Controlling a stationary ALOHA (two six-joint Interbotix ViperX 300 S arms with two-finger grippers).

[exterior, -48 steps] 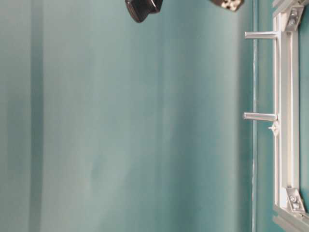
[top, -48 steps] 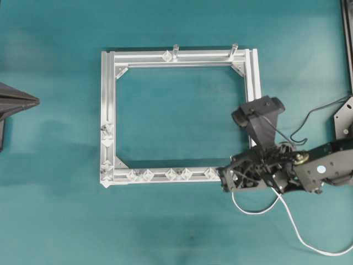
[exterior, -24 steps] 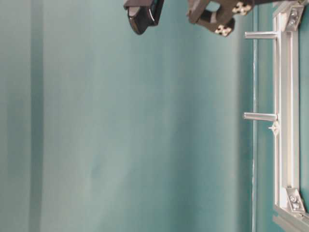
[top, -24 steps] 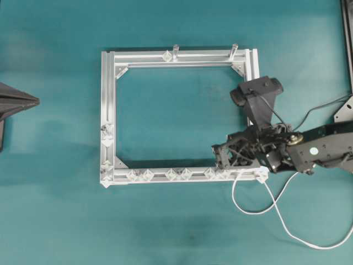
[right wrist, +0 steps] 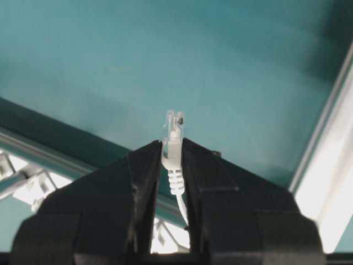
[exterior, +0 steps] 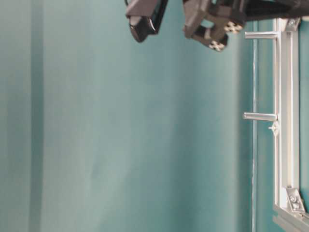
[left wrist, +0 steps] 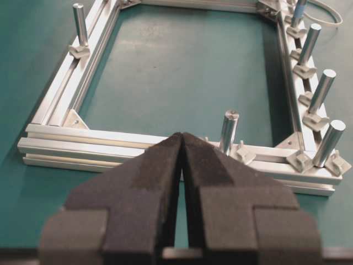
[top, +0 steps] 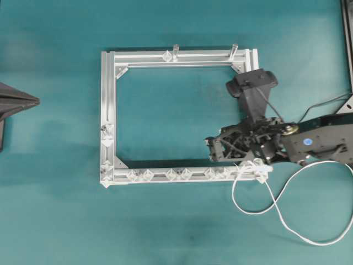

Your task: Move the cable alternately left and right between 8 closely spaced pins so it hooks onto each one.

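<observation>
Clamping the cable (right wrist: 175, 165) behind its plug, the right gripper's (right wrist: 172, 148) jaws leave the tip protruding.

One aluminium frame (top: 108, 99) lies on the one teal surface (top: 55, 221), made of four rails. Three triangular corner brackets (top: 122, 71) show in the overhead view.

Two grey upright posts (top: 176, 51) stand on the far rail.

Along the near rail, six pins (top: 172, 174) can be counted plainly. Two more pale shapes at its right end, partly under the arm, are probably pins too, which would make eight.

Other diamond pegs (top: 106, 141): four on the left rail in two pairs, and one on the far rail.

There is one cable (top: 287, 221) with one plug (right wrist: 174, 130), and two grippers: the left gripper (left wrist: 182, 138) and the right gripper (right wrist: 172, 152).
</observation>
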